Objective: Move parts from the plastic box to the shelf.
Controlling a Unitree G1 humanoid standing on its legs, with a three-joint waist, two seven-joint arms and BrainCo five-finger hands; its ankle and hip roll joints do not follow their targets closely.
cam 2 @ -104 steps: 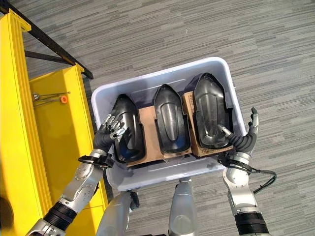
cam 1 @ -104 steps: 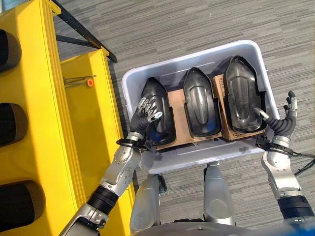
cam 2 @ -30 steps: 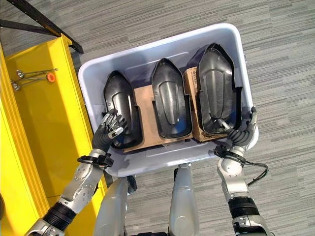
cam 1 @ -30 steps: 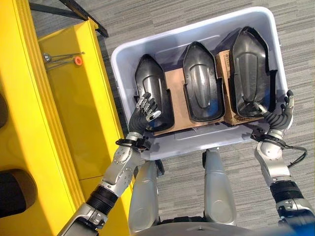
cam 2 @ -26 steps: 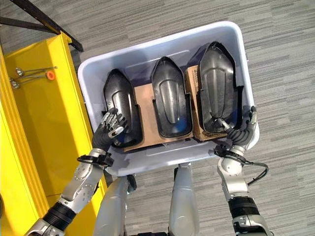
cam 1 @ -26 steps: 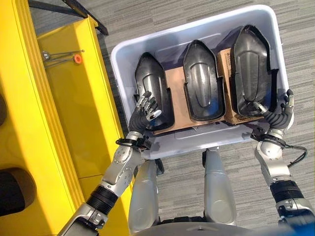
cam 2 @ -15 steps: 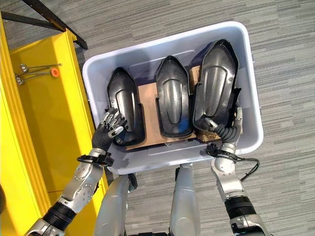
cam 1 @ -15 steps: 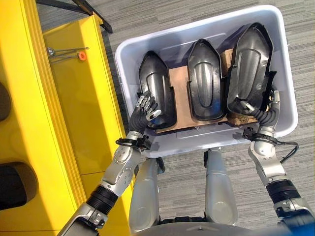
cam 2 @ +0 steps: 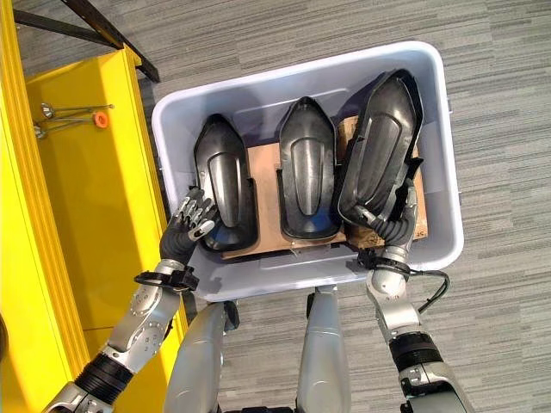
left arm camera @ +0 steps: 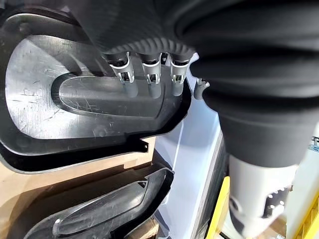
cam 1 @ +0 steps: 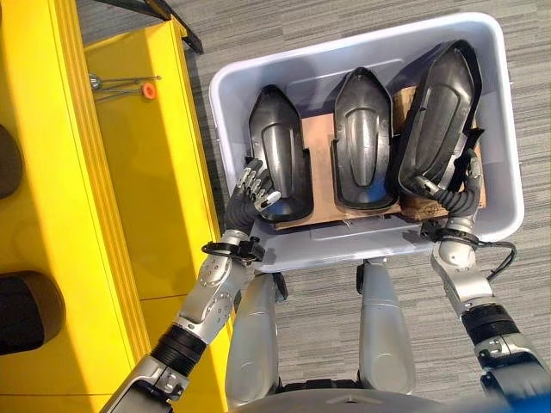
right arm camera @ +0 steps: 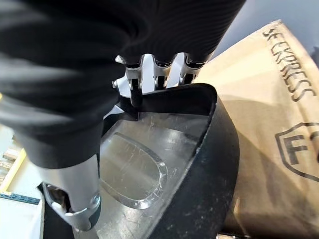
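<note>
A pale grey plastic box (cam 1: 344,249) on the floor holds three black moulded parts laid side by side on brown cardboard (cam 1: 320,172). My left hand (cam 1: 254,191) rests with relaxed fingers on the near end of the left part (cam 1: 280,146); the left wrist view shows its fingers (left arm camera: 149,79) lying over that part (left arm camera: 50,94). The middle part (cam 1: 362,138) lies untouched. My right hand (cam 1: 452,194) is open at the near end of the right part (cam 1: 439,112), which is tipped up on edge. Its fingers (right arm camera: 154,74) hook over the part's rim (right arm camera: 199,164), thumb inside.
The yellow shelf (cam 1: 146,189) stands to the left of the box, with dark parts (cam 1: 26,310) on its upper level and thin metal tools with an orange tip (cam 1: 148,89) on a lower one. Grey carpet surrounds the box. A printed cardboard box (right arm camera: 269,109) lies under the right part.
My right hand came from outside the box's right wall over the rim and is open against the right part, which has tipped up toward the middle. The left hand has moved a little down and sideways. The camera has shifted.
</note>
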